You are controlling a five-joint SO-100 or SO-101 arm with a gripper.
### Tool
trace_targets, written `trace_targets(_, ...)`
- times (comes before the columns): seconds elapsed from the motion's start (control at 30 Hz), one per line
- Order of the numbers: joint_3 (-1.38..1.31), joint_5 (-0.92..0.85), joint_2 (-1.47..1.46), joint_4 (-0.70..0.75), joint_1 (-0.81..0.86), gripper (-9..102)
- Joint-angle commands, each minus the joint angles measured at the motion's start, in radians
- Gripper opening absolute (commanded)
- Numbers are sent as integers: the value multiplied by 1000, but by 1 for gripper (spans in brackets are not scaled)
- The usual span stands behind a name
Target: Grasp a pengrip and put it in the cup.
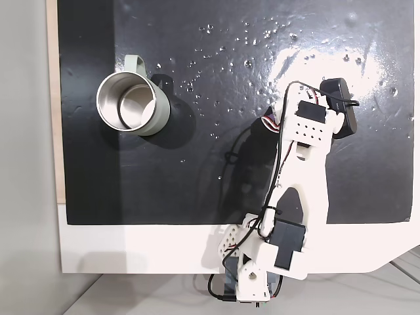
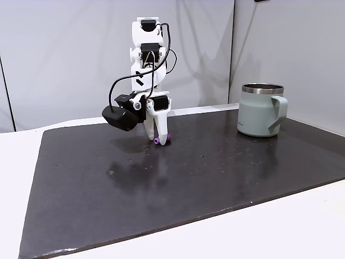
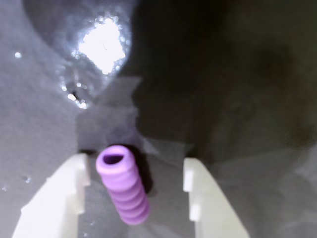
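The light-purple ribbed pengrip (image 3: 123, 184) lies on the black mat, between my two white fingers in the wrist view. It sits close against the left finger (image 3: 64, 188), with a clear gap to the right finger (image 3: 200, 193). My gripper (image 3: 137, 171) is open and lowered around it. In a fixed view from the side, my gripper (image 2: 156, 137) points straight down with its tips at the mat and the pengrip (image 2: 163, 140) at their foot. The sage-green cup (image 2: 260, 110) stands upright far to the right; in a fixed view from above the cup (image 1: 161, 115) is at the upper left, its steel inside bare.
The black mat (image 1: 197, 184) covers most of the white table and has glare spots. My arm's base (image 1: 262, 262) sits at the near table edge. A black wrist camera (image 2: 119, 117) hangs beside the gripper. Open mat lies between gripper and cup.
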Motion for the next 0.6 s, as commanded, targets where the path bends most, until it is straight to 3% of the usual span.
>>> trace_targets(0.0,-48,0,3,-2,-34,23)
trace_targets(0.17,-51,5,3,-2,-55,21)
trace_targets(0.57,-51,-6,0,-5,-52,3)
